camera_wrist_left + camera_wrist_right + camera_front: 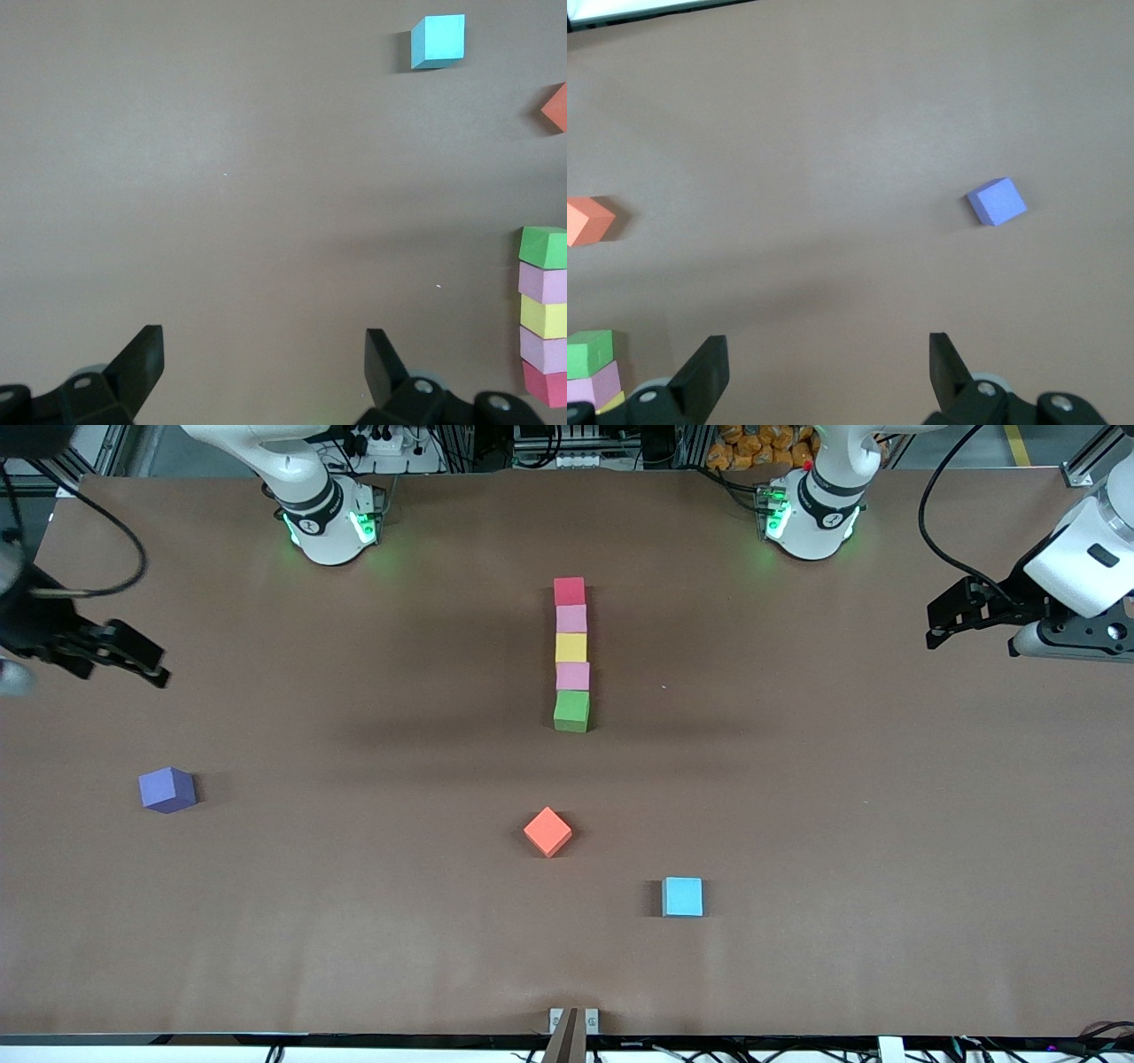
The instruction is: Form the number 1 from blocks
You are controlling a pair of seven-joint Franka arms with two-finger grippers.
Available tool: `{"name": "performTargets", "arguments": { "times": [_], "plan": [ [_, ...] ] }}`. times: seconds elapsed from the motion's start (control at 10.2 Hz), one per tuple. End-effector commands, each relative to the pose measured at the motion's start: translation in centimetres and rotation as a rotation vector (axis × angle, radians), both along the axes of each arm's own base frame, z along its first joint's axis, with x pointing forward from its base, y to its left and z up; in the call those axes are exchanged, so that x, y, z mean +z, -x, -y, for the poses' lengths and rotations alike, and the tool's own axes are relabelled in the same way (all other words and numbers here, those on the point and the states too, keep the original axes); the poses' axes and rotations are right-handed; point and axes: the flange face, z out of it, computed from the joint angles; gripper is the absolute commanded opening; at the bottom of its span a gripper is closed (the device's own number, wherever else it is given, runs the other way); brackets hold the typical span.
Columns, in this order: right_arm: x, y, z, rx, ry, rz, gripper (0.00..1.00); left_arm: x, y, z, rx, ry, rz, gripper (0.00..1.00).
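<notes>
A: Why are the five blocks packed so tightly in the middle of the surface (797, 824)?

B: Because a "1" is just a straight stroke. The red block (570, 591) sits nearest the robots' bases, then a pink block (571, 618), the yellow block (571, 646), the second pink block (572, 676) and the green block (571, 711) nearest the front camera — each touching the next, all in one line. To my eye the numeral already reads as finished.

A: And the loose cubes?

B: The purple cube (166, 789) lies toward the right arm's end, well apart; the orange cube (547, 832) and the light blue cube (683, 896) lie nearer the front camera than the green block. They look like spares, left clear so they don't muddle the shape.

A: The arms?

B: Both are off to the sides. The left end effector (941, 622) hangs over bare surface at its own end, fingers spread, holding nothing — the right end effector (142, 657) likewise, spread and empty. Pulled wide, I'd judge, to avoid nudging the column.
</notes>
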Motion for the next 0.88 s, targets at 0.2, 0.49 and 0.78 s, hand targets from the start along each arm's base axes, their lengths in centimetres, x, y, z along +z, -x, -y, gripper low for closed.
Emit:
{"name": "performTargets", "arguments": {
  "times": [0.2,0.49,0.78],
  "plan": [
    [0.4,0.4,3.8,0.107,0.008,0.000,1.00,0.5,0.3,-0.2,-0.018,-0.019,-0.013,1.00],
    [0.6,0.4,3.8,0.115,0.010,0.002,1.00,0.4,0.3,-0.1,-0.018,-0.021,-0.014,1.00],
    [0.4,0.6,3.4,0.123,0.010,-0.011,1.00,0.4,0.3,-0.1,-0.018,-0.021,-0.014,1.00]
  ]
}}
